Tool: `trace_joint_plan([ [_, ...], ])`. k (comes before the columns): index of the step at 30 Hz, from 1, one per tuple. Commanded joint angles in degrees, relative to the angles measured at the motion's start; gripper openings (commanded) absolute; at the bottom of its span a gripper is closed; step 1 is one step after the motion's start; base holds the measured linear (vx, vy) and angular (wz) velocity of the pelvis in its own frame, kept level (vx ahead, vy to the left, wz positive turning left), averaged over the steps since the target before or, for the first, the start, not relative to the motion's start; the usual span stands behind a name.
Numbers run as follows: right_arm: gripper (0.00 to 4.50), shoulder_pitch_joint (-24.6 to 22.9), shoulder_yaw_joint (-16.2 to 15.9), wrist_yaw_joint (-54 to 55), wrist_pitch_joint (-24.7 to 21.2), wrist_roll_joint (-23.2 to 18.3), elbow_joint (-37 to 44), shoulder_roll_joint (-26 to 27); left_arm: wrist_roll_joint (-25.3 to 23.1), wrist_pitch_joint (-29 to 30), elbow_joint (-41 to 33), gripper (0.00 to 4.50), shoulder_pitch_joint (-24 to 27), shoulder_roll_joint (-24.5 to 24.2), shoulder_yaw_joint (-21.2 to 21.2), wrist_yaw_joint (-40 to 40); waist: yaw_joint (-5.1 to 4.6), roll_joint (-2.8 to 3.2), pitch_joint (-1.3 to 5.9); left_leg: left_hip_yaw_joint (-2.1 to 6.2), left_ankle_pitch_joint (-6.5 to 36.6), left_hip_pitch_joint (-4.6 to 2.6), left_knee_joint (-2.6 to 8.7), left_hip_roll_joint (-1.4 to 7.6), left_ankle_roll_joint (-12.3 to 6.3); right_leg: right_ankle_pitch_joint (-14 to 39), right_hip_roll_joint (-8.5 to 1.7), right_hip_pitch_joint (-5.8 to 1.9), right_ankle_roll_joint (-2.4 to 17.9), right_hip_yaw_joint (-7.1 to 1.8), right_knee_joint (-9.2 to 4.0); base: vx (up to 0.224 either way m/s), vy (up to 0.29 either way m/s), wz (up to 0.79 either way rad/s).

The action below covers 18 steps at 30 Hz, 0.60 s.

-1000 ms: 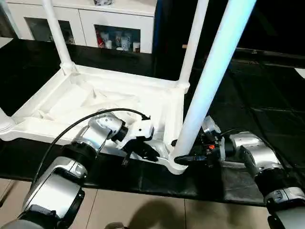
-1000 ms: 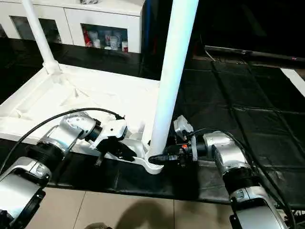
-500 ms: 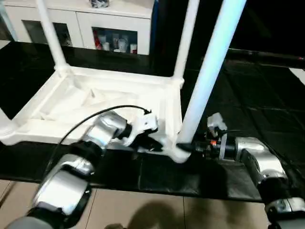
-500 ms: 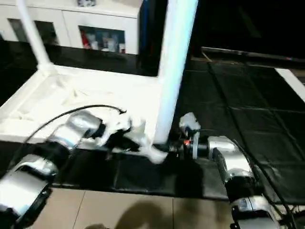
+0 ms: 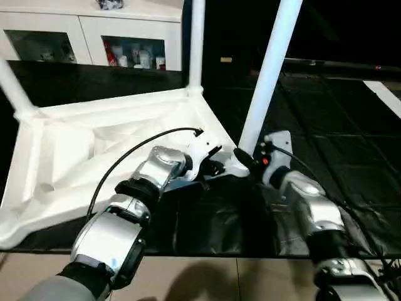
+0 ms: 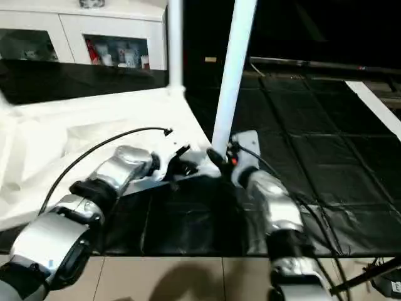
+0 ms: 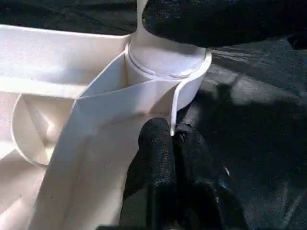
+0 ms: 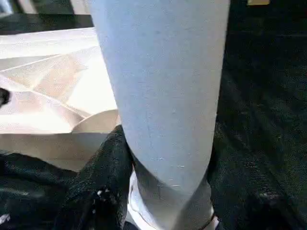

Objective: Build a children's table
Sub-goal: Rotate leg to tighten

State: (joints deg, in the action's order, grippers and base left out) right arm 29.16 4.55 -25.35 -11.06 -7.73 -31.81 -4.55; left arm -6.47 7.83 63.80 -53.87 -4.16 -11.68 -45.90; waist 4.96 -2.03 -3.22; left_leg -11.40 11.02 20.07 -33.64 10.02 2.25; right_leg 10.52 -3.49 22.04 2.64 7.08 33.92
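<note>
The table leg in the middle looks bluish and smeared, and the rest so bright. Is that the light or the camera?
Probably both: in the left eye view the near leg takes a bluish tint and the upturned table top glares white against the dark floor mat; in the right eye view the arms look softly smeared; in the right wrist view the leg looms close.

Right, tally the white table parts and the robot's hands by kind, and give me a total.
table top: 1
legs standing in its sockets: 3
hands, left and right: 2
Total: 6
</note>
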Motion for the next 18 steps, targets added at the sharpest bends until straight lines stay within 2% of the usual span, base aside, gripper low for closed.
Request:
trace_joint_plan([
  [1,1.96,-2.3,-4.1,-1.6,-2.4,1.0,-1.9,3.2,0.2,-2.4,-0.4,0.00,-2.2,0.0,1.5,6.0,0.23,-0.17,3.56,2.31,8.4,-0.42,3.88,4.33,-3.28,15.7,-7.36,-2.78,8.7,-4.59,-5.01,0.000,0.000,0.00],
  [2,1.96,-2.6,-3.7,-1.4,-2.3,0.8,-1.6,3.3,0.0,-2.8,-0.5,0.00,-2.0,-0.2,1.2,5.2,0.19,-0.29,3.48,2.29,8.7,-0.45,3.89,4.33,-3.32,16.1,-7.38,-2.75,8.6,-4.61,-5.06,0.000,0.000,0.00],
  [3,2.50,-2.8,-3.5,-0.9,-2.5,0.6,-1.2,3.3,-0.2,-3.4,-0.5,0.00,-1.8,-0.3,0.8,4.5,0.16,-0.38,3.48,2.27,8.9,-0.48,3.91,4.35,-3.33,16.5,-7.42,-2.78,8.5,-4.63,-5.09,0.000,0.000,0.00],
  [4,2.63,-3.0,-3.3,-0.8,-2.3,0.4,-0.7,3.2,-0.6,-4.2,-0.5,0.00,-1.6,-0.5,0.4,3.6,0.21,-0.32,3.37,2.28,9.2,-0.53,3.95,4.34,-3.25,17.6,-7.46,-2.71,8.1,-4.65,-5.25,0.000,0.000,0.00],
  [6,2.63,-3.5,-3.2,-0.6,-2.0,0.1,0.1,2.7,-1.5,-5.4,-0.4,0.00,-1.3,-1.0,-0.5,2.2,0.23,-0.37,3.37,2.36,9.5,-0.47,4.02,4.38,-3.22,18.7,-7.56,-2.73,7.5,-4.67,-5.39,0.000,0.000,0.00],
  [8,3.05,-4.4,-3.8,-1.6,1.4,1.2,1.1,0.7,-1.6,-6.4,-0.3,0.00,-1.0,-1.7,-0.8,1.0,0.03,-0.55,3.57,2.39,8.4,-0.28,3.97,4.43,-3.11,16.7,-7.48,-2.91,7.6,-4.67,-4.99,0.000,0.000,0.00],
  [9,3.05,-4.5,-3.8,-1.9,2.2,1.3,1.1,0.4,-1.6,-6.4,-0.2,0.00,-1.0,-1.8,-0.7,1.1,0.02,-0.49,3.58,2.37,8.2,-0.25,3.93,4.46,-3.26,15.8,-7.48,-2.85,7.8,-4.69,-4.90,0.000,0.000,0.00],
  [10,3.08,-5.2,-3.4,-3.3,2.7,0.8,2.0,-0.9,-1.5,-7.3,-0.5,0.00,-0.8,-2.2,-0.7,0.5,-0.11,-0.88,3.62,2.27,8.1,-0.23,3.83,4.43,-3.43,15.0,-7.43,-2.85,8.0,-4.69,-4.78,0.000,0.000,0.00],
  [11,3.30,-5.6,-3.0,-4.2,2.8,0.5,2.7,-1.7,-1.5,-8.1,-0.6,0.00,-0.7,-2.5,-0.7,0.1,-0.04,-0.80,3.78,2.24,6.6,-0.05,3.67,4.35,-4.28,12.4,-7.44,-3.03,8.7,-4.73,-4.40,0.000,0.000,0.00],
  [12,3.30,-5.8,-2.7,-4.6,2.8,0.2,2.9,-2.0,-1.5,-8.4,-0.7,0.00,-0.6,-2.5,-0.7,-0.1,-0.01,-0.79,3.78,2.19,6.2,-0.01,3.61,4.36,-4.61,11.4,-7.42,-3.00,9.0,-4.74,-4.28,0.000,0.000,0.00],
  [13,3.42,-6.9,-0.3,-8.6,2.2,-2.8,4.6,-4.0,-0.7,-9.9,-1.5,0.00,-0.2,-3.0,0.0,-1.3,0.19,-1.03,3.82,2.01,5.5,0.09,3.38,4.18,-5.65,10.0,-7.43,-3.17,9.3,-4.72,-4.26,0.000,0.000,0.00],
  [14,3.52,-7.4,0.6,-10.3,1.8,-4.2,5.2,-4.6,-0.2,-10.1,-1.8,0.00,-0.1,-3.1,0.5,-1.7,0.60,-1.00,4.09,2.01,4.0,0.20,3.19,4.32,-6.69,7.0,-7.39,-3.21,9.7,-4.75,-3.74,0.000,0.000,0.00],
  [16,3.59,-8.7,2.4,-14.4,1.1,-6.9,7.1,-6.8,0.4,-11.0,-3.0,0.00,0.5,-3.6,0.6,-3.7,0.63,-1.28,4.43,2.08,1.7,0.43,2.97,4.39,-7.72,2.8,-7.31,-3.28,10.6,-4.66,-2.93,0.000,0.000,0.00],
  [17,3.68,-9.3,2.9,-16.0,0.9,-7.8,7.9,-7.6,0.4,-11.8,-3.6,0.00,0.8,-3.8,0.3,-4.9,0.68,-1.41,4.20,1.99,0.2,0.63,2.76,4.30,-9.96,-0.9,-7.23,-3.10,11.5,-4.55,-2.69,0.000,0.000,0.00],
  [18,3.89,-9.7,3.1,-17.1,0.3,-8.3,8.5,-8.4,0.6,-11.8,-4.1,0.00,1.0,-4.0,0.2,-5.6,0.63,-1.43,4.19,2.03,0.2,0.71,2.75,4.33,-10.08,-0.8,-7.30,-3.14,11.6,-4.50,-2.59,0.000,0.000,0.00],
])
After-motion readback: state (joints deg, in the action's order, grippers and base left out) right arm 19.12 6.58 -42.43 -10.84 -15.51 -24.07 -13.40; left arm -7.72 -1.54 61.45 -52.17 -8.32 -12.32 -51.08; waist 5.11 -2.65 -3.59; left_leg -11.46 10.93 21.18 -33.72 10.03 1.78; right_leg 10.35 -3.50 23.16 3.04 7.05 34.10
